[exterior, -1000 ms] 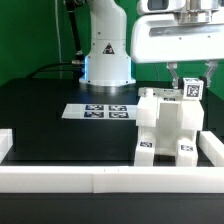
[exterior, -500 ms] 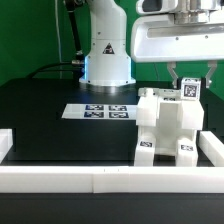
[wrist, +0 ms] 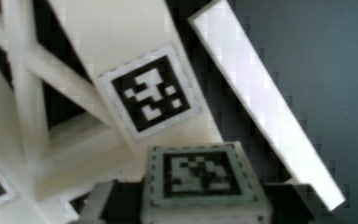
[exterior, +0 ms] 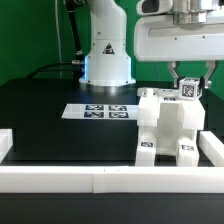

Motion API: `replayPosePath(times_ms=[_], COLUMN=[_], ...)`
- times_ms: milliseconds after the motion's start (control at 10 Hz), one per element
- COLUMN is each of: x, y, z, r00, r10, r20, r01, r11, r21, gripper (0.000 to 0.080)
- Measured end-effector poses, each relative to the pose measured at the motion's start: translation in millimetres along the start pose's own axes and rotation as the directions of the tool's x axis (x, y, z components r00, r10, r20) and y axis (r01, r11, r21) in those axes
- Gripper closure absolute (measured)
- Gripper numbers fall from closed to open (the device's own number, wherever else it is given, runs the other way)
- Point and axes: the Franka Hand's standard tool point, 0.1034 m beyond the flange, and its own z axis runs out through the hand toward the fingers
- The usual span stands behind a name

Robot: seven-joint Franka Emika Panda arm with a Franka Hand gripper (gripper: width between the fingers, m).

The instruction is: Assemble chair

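The chair [exterior: 165, 130] stands as a blocky white assembly with small tags at the exterior view's right, just behind the front rail. My gripper [exterior: 188, 88] hangs over its upper right corner, shut on a small white tagged block [exterior: 188, 90]. Whether that block touches the assembly I cannot tell. In the wrist view the same block [wrist: 201, 172] sits between my dark fingers [wrist: 119, 200], with my gripper [wrist: 197, 196] closed on its sides. Beyond it lies a tagged face of the chair [wrist: 149, 95] with slanted white bars.
The marker board [exterior: 98, 111] lies flat on the black table, to the exterior view's left of the chair. Low white rails [exterior: 100, 178] border the front and sides. The arm's base [exterior: 107, 60] stands at the back. A white rail [wrist: 256, 90] runs past the chair in the wrist view.
The gripper and the block it holds have turned in place. The grip looks the same, but the chair has shifted slightly toward the exterior view's right.
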Motion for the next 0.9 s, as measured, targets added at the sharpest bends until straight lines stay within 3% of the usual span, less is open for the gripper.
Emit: replayPosePath(times_ms=[300,900], x=[-0.8,-4.4], y=[-0.7,-3.7], z=[0.1,0.3], r00=[0.990,0.863], r10=[0.138,0.505], r20=[0.004,0.023], r01=[-0.138,-0.506], r11=[0.990,0.863], r21=[0.004,0.009], gripper=[0.0511,0.0511])
